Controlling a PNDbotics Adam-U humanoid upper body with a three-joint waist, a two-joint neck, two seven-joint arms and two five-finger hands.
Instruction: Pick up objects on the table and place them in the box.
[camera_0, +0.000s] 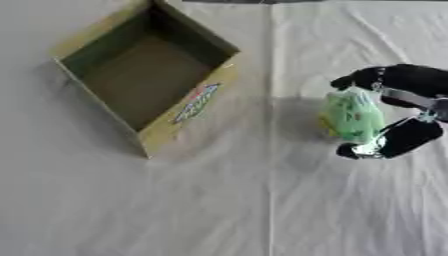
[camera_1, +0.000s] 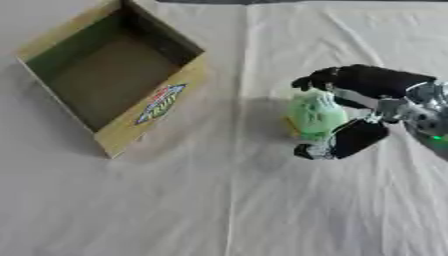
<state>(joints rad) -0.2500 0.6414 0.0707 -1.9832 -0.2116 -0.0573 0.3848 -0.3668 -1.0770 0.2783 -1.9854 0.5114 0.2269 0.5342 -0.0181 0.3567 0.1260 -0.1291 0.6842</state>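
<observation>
Your right hand (camera_1: 367, 107): fingers (camera_1: 337, 77) over green bag (camera_1: 315, 116), thumb under, open around it near surface's right edge. Grip from side will leave bag free to drop. Box (camera_0: 188, 107) open, toward far-left corner; carry there.

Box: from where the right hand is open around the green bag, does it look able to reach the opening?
Probably yes. The right hand is open round the green bag, and only bare white cloth lies between it and the open-topped box to its left.
</observation>
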